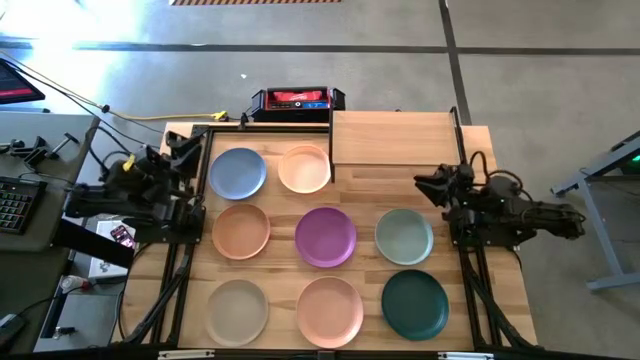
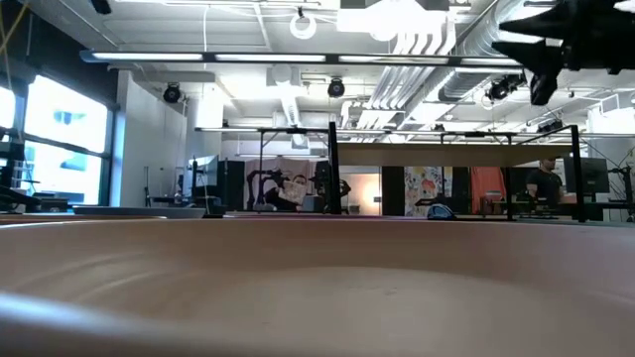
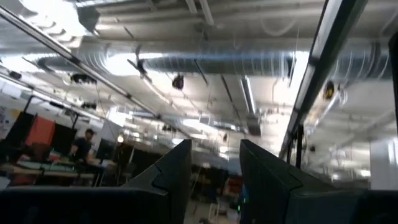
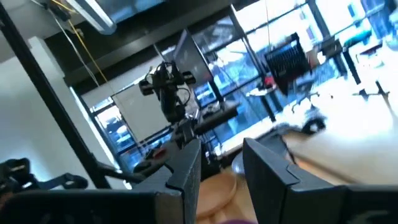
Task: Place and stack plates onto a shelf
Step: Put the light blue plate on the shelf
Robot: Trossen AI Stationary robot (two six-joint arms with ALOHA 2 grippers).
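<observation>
Several round plates lie flat on the wooden table: blue [image 1: 237,172] and peach [image 1: 305,167] at the back, orange [image 1: 240,231], purple [image 1: 325,237] and pale green [image 1: 404,236] in the middle, beige [image 1: 237,310], pink [image 1: 329,311] and dark teal [image 1: 415,304] in front. The shelf [image 1: 392,137], a light-wood board on black legs [image 2: 437,154], stands at the far right with nothing on it. My left gripper [image 3: 214,152] is at the table's left edge [image 1: 190,150], open, tipped upward. My right gripper [image 4: 221,152] is at the right edge [image 1: 428,185], open, beside the pale green plate.
A red-and-black box [image 1: 297,100] sits behind the table's far edge. Black frame posts run along both sides of the table. In the low view a plate's rim [image 2: 317,288] fills the foreground. People work at desks in the room beyond.
</observation>
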